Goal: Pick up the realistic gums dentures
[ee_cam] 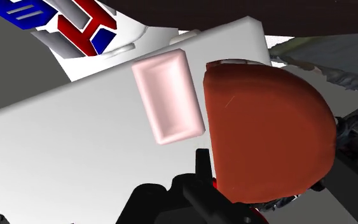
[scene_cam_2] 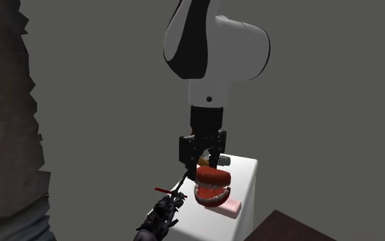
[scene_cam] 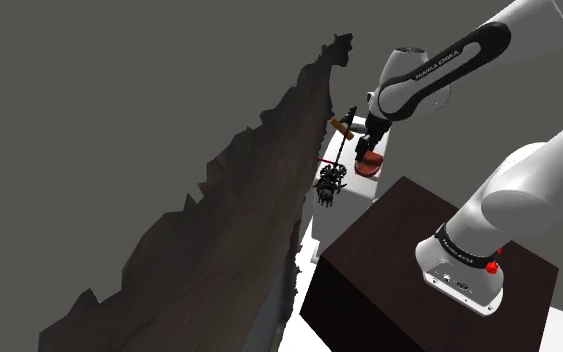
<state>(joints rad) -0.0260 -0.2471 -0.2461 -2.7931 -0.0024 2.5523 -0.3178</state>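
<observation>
The dentures [scene_cam_2: 213, 189] have red gums and white teeth, with the mouth half open. They sit at the near part of a white table top [scene_cam_2: 249, 179]. My black gripper [scene_cam_2: 208, 163] comes straight down onto them from above and is shut on their upper part. In the shoulder view the dentures [scene_cam: 367, 166] show as a red lump right under the hand [scene_cam: 370, 148]. In the wrist view the smooth red back of the gums [ee_cam: 266, 133] lies against one black finger [ee_cam: 203, 164]; the other finger shows on the far side of the gums. I cannot tell whether the dentures touch the table.
A pale pink bar [scene_cam_2: 226, 206] lies on the table just beside the dentures. A black spiky figure [scene_cam_2: 160, 219] and a thin red stick [scene_cam_2: 163, 189] sit at the table's edge. A jagged dark brown mass [scene_cam: 219, 250] rises beside the table. The dark stand [scene_cam: 419, 270] is close by.
</observation>
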